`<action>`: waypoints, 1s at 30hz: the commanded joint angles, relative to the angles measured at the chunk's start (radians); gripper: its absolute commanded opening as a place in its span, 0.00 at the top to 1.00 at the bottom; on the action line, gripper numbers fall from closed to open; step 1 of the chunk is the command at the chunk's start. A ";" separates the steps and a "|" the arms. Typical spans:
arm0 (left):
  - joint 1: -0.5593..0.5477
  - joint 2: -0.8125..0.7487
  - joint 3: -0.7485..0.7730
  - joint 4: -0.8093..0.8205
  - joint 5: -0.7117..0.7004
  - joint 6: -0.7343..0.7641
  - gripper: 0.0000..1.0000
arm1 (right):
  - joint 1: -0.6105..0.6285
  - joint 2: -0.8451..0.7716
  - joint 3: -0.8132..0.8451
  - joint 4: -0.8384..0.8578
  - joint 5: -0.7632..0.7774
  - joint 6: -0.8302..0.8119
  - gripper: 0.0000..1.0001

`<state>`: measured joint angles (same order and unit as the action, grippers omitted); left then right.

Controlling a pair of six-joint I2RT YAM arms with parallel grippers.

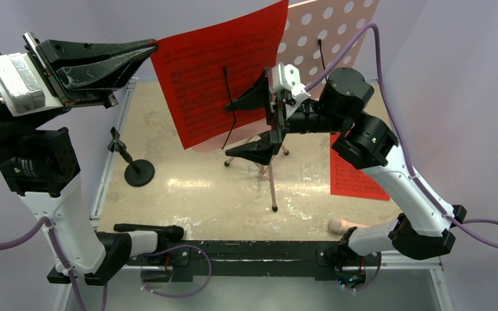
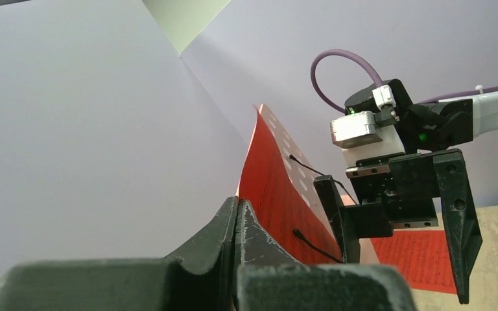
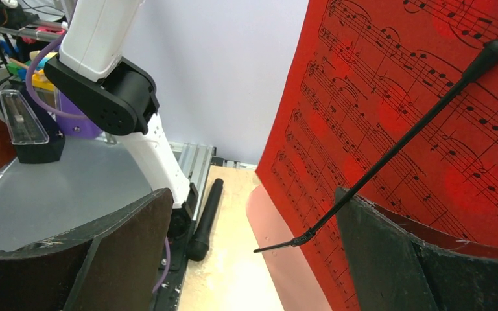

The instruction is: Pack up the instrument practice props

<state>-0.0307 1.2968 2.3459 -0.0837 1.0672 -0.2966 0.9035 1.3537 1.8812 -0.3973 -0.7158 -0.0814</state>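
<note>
- Top external view: the left gripper (image 1: 150,46) is clenched on the upper left corner of the red music sheet (image 1: 227,71), which stands against the perforated desk of the pink music stand (image 1: 318,27) at the far side of the table (image 1: 201,188). The bite looks thin, right at the paper's edge, so a quick pull may slip it free.
- A black wire retainer (image 3: 402,146) lies across the face of the sheet. If the left arm draws sideways while the wire presses on the paper, the sheet could crease or tear at the pinched corner.
- The stand rests on thin tripod legs (image 1: 272,184). Drag from the paper against the wire could rock or topple it, likely onto the second red sheet (image 1: 353,178) lying flat just to its right.
- The right gripper (image 3: 253,214) is spread wide and holds nothing, with the retainer's lower end between its fingers and one finger close to the sheet's bottom edge. Closing there might catch paper along with wire, pinning what the other arm is trying to free.
- The two arms work close together at the stand, so a wide sweep risks contact.
- The peach tube (image 1: 345,225) sits at the near edge by the right base and may roll if nudged. The black peg stand (image 1: 137,172) stands apart on the left.
</note>
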 commanded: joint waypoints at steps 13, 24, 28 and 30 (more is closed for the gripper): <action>0.078 0.082 0.259 0.001 -0.256 0.098 1.00 | 0.014 -0.011 0.028 0.000 0.020 -0.038 0.01; 0.138 0.063 0.427 -0.133 -0.490 0.430 1.00 | 0.014 -0.015 0.023 0.008 0.013 -0.032 0.01; 0.138 0.018 0.395 -0.151 -0.677 0.650 1.00 | 0.014 -0.018 0.016 0.014 0.027 -0.033 0.01; 0.138 -0.010 0.346 -0.119 -0.773 0.740 1.00 | 0.014 -0.022 0.005 0.027 0.036 -0.031 0.01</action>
<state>0.0990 1.3170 2.7403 -0.2005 0.5350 0.1867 0.9089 1.3540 1.8812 -0.4030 -0.6945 -0.1127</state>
